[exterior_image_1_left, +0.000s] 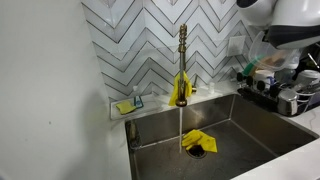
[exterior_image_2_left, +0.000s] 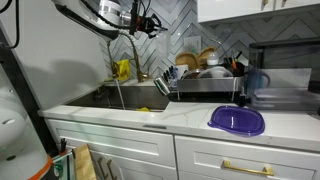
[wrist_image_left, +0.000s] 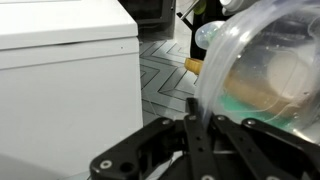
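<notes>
The black two-fingered tool (wrist_image_left: 190, 108) has its fingers pressed nearly together, most likely with a thin rim between them. In an exterior view the tool (exterior_image_2_left: 150, 22) hangs high up, near the chevron-tiled wall (wrist_image_left: 160, 75) and well above the wire dish rack (exterior_image_2_left: 200, 78).

The thing nearest it is a clear round plastic container (wrist_image_left: 258, 75), which fills the right side of the wrist view just beside the fingertips. They most likely touch. It appears to hang above the dishes in the rack.

As for progress, I judge that part of the work is done. The container is most likely gripped and lifted, and the closed fingers would have to part before they could let go of its rim. The tall brass tap (exterior_image_1_left: 182, 60) is running a thin stream of water (exterior_image_1_left: 180, 125) into the basin, where a crumpled yellow cloth or glove (exterior_image_1_left: 198, 142) lies.

The container seems tipped on its side. Its curved rim arcs toward the wrist camera and the wall, so its axis probably runs roughly level rather than upright. The blur leaves this uncertain.

A round purple lid (exterior_image_2_left: 237, 120) lies on the white countertop (exterior_image_2_left: 150, 115), well apart from the tool.
</notes>
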